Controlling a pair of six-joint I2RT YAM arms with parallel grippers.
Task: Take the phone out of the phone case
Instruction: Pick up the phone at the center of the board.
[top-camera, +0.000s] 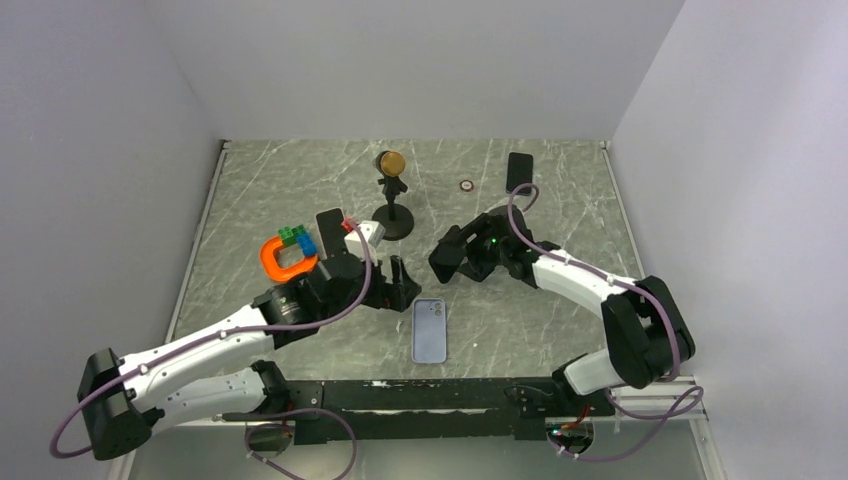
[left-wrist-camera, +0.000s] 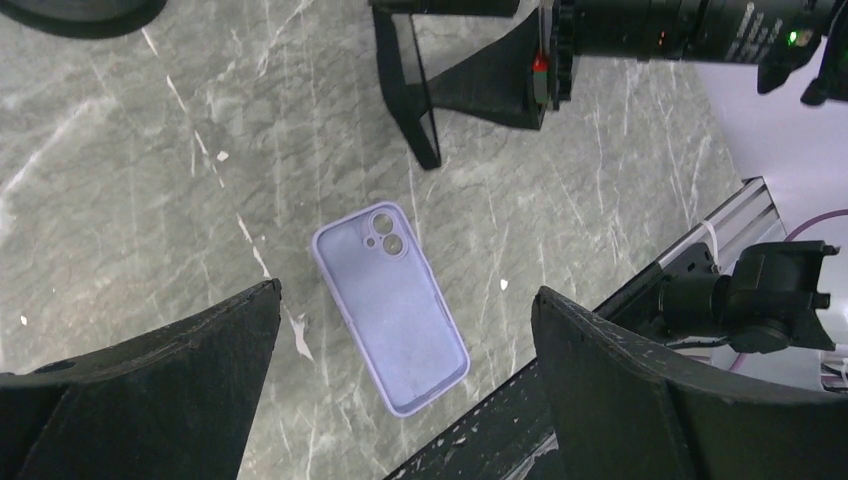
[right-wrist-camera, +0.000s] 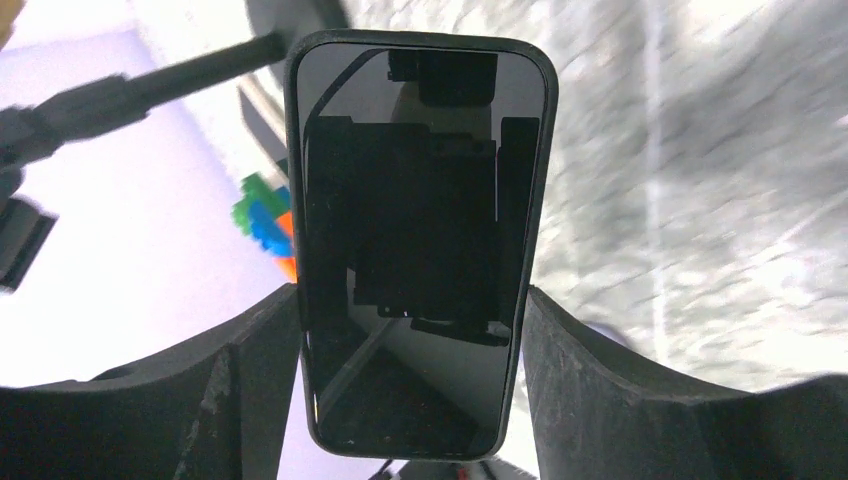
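The lilac phone case (top-camera: 430, 330) lies flat on the marble table near the front edge, its hollow side up and nothing in it (left-wrist-camera: 390, 305). My left gripper (top-camera: 398, 283) hovers behind it and to the left, open, its two fingers standing wide. The black phone (right-wrist-camera: 420, 240) is out of the case and off the table. My right gripper (right-wrist-camera: 412, 310) is shut on its long edges near the middle, screen toward the camera. In the top view the right gripper (top-camera: 452, 255) is up and right of the case.
An orange handle with coloured blocks (top-camera: 290, 255) sits by the left arm. A black stand with a gold ball (top-camera: 392, 190) stands behind the grippers. A dark slab (top-camera: 518, 170) and a small ring (top-camera: 466, 185) lie far back. The black rail (top-camera: 420, 395) runs just in front of the case.
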